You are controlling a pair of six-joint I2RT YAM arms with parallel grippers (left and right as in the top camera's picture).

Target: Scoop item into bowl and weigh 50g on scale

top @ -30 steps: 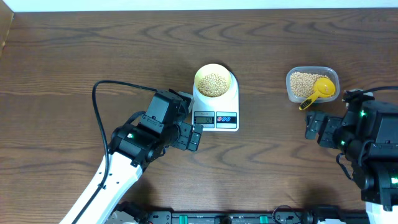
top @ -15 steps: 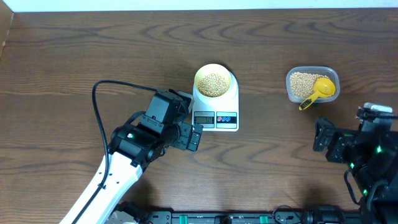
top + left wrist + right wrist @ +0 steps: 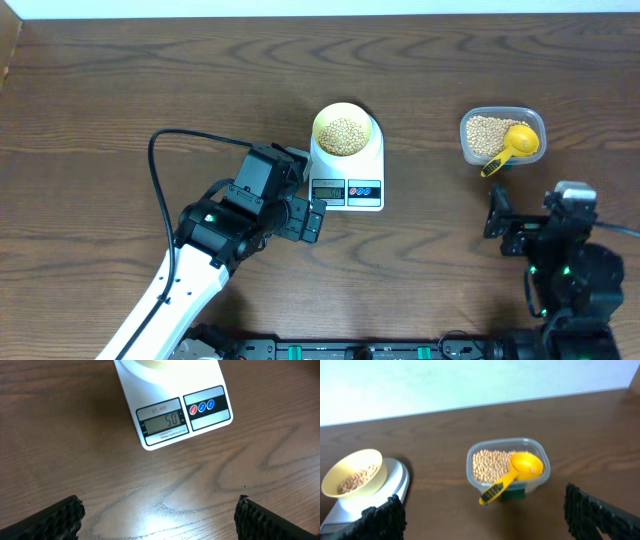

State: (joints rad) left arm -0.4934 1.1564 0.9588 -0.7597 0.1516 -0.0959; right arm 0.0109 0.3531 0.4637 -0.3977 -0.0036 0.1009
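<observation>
Left pincer and right pincer spread wide, nothing gripped.
Overhead, the bowl of beans is seated on the scale, just beside the left pincer. Left wrist: 50 is displayed. Right wrist: a scoop is laid in the tub.

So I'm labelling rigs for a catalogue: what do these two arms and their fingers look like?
The left arm has a white lower link, black upper housings, a green light and a black cable looping beside it. The right arm is black with green lights and a pale cap. Fingers are black, knobbly-textured.
</observation>
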